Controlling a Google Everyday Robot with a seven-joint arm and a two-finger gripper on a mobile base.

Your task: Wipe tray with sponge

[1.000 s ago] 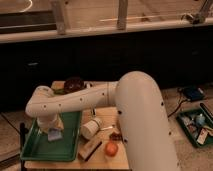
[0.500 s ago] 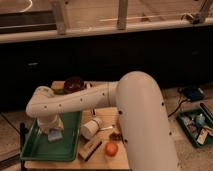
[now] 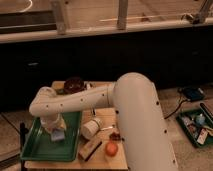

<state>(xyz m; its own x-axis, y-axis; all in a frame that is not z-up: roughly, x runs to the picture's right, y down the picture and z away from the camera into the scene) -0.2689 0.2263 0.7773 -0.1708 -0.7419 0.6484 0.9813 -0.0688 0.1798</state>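
The large green tray (image 3: 37,149) lies on the left of a small wooden table. The light-blue sponge (image 3: 58,135) is held in my gripper over the middle of the tray. My gripper (image 3: 54,128) comes down from the white arm (image 3: 75,102) right over the sponge and holds it between its fingers. The wrist hides most of the fingers.
A white cylindrical cup (image 3: 91,128) lies on its side to the right of the tray. A brown block (image 3: 90,148) and an orange fruit (image 3: 111,148) sit near the table's front edge. A dark bowl (image 3: 73,85) is at the back. A smaller green tray of items (image 3: 196,126) is on the floor at right.
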